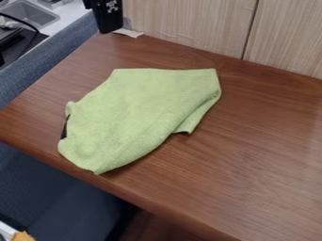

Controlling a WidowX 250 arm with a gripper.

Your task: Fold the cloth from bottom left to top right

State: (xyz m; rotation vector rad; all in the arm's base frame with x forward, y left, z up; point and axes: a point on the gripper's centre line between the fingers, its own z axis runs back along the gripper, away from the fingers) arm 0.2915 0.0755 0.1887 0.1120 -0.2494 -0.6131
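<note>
A light green cloth (138, 108) lies on the left half of the wooden table. Its lower left corner comes close to the table's front edge, and its upper right corner is rounded. Along the right side, an edge is folded under, with a small flap poking out below. A dark patch shows beneath its left edge. The black gripper (108, 19) is at the top edge of the camera view, left of centre, beyond the cloth's upper left corner and apart from it.
The brown wooden table (252, 155) extends to the right of the cloth. A pale wood-grain panel (189, 23) stands along its back edge. A blue-grey padded edge (47, 61) runs along the left, with a metal sink (28, 13) behind it.
</note>
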